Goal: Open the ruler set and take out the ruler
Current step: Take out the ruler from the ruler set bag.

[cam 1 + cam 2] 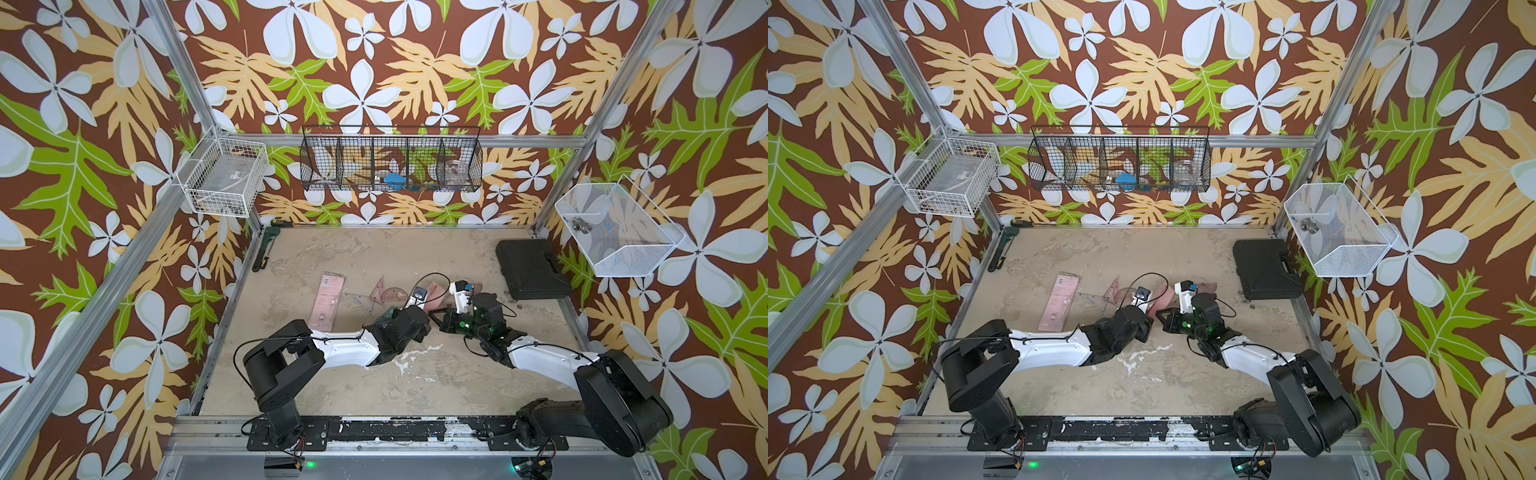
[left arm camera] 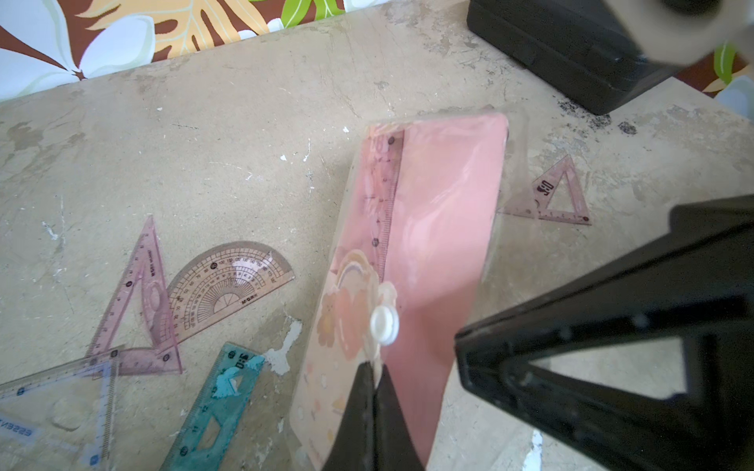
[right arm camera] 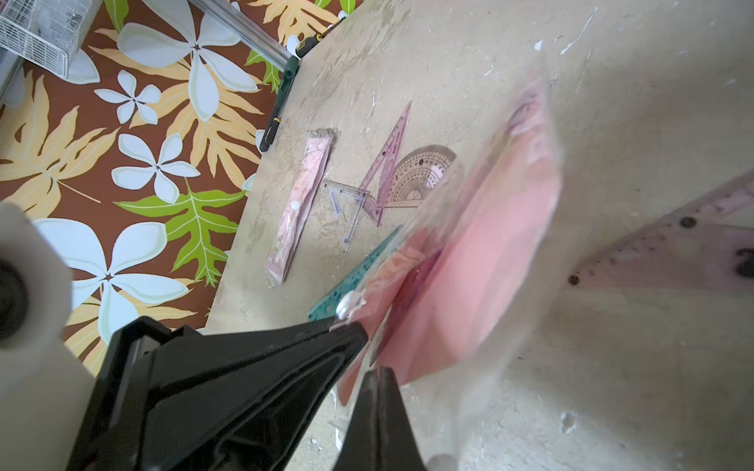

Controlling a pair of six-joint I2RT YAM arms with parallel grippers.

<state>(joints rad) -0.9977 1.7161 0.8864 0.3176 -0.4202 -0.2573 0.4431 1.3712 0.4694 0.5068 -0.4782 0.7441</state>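
Observation:
The ruler set is a clear pouch with a pink card, held tilted above the table between both grippers. It also shows in both top views. A pink ruler lies inside it along one long edge. My left gripper is shut on the pouch's flap just below the white snap button. My right gripper is shut on the pouch's clear edge, close beside the left gripper's fingers. In a top view the two grippers nearly touch.
On the table lie a second pink pouch, a pink set square, a protractor, a teal ruler, a clear blue set square and a small pink triangle. A black case sits at the back right.

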